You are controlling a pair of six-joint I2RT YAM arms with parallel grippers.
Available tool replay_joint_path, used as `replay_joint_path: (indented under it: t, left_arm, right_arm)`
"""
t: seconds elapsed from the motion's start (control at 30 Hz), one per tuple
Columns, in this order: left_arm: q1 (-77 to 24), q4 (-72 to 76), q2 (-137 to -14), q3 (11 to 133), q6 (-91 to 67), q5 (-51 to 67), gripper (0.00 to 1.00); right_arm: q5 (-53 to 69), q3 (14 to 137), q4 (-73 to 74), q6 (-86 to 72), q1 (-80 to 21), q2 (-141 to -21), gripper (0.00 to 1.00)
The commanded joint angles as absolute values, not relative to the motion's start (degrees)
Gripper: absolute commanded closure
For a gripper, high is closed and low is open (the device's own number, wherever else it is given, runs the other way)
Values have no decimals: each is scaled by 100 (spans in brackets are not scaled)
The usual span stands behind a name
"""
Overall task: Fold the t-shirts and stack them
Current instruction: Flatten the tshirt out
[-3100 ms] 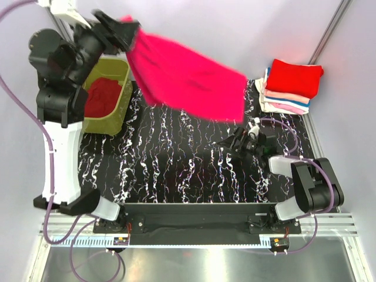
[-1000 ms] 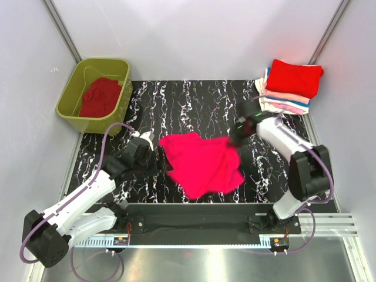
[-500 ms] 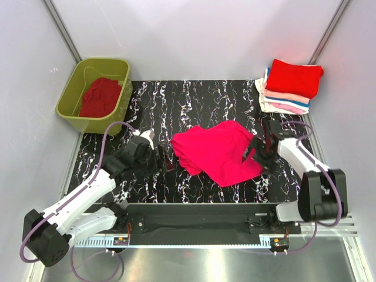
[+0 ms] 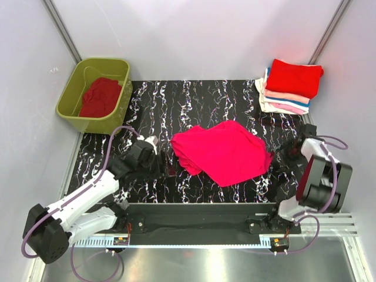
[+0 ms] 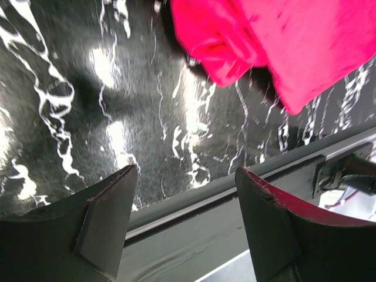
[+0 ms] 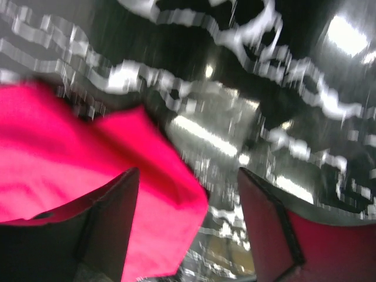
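Observation:
The magenta-pink t-shirt (image 4: 223,151) lies loosely spread and rumpled in the middle of the black marbled table (image 4: 194,103). My left gripper (image 4: 169,165) is open and empty just left of the shirt's bunched left edge; the shirt fills the top right of the left wrist view (image 5: 282,41) beyond the gripper (image 5: 185,176). My right gripper (image 4: 285,154) is open and empty just right of the shirt's right corner; the right wrist view, blurred, shows that corner (image 6: 88,158) by the left finger of the gripper (image 6: 188,173).
A stack of folded t-shirts (image 4: 291,87), red on top, sits at the back right corner. An olive-green tub (image 4: 69,94) at the back left holds a dark red t-shirt (image 4: 100,97). The table's front rail (image 5: 194,205) runs close under my left gripper.
The shirt was dragged right and spread on the table. My right gripper has let go of its right corner and drawn back to the right. My left gripper has hardly moved.

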State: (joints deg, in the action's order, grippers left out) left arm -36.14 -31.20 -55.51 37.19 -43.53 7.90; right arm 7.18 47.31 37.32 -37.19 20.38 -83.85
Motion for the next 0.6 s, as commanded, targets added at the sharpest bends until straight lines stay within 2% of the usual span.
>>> replay_joint_path:
  t: [0.0, 0.13, 0.3, 0.43, 0.53, 0.57]
  left_arm:
    - [-3709, -2699, -5519, 3534, -4544, 949, 28]
    - [-3718, -2619, -5493, 3358, -4553, 967, 28]
    - [-3727, -2488, -5502, 3243, -4605, 984, 28]
    - [-3779, -2365, -5537, 3129, -4684, 1002, 29]
    - [-3841, -2242, -5581, 3033, -4763, 1002, 29]
    - [-3867, -2224, -5598, 3015, -4807, 1002, 29]
  right_arm:
    - [826, 4896, 3174, -3814, 2162, -8806, 28]
    - [1019, 4816, 2752, -3893, 2162, -9175, 35]
    - [1213, 4729, 2356, -3876, 2162, -9492, 38]
    - [1327, 4658, 2119, -3814, 2153, -9685, 53]
    - [1433, 4588, 1960, -3771, 2162, -9835, 81]
    - [1450, 4553, 1934, -3744, 2162, -9844, 94]
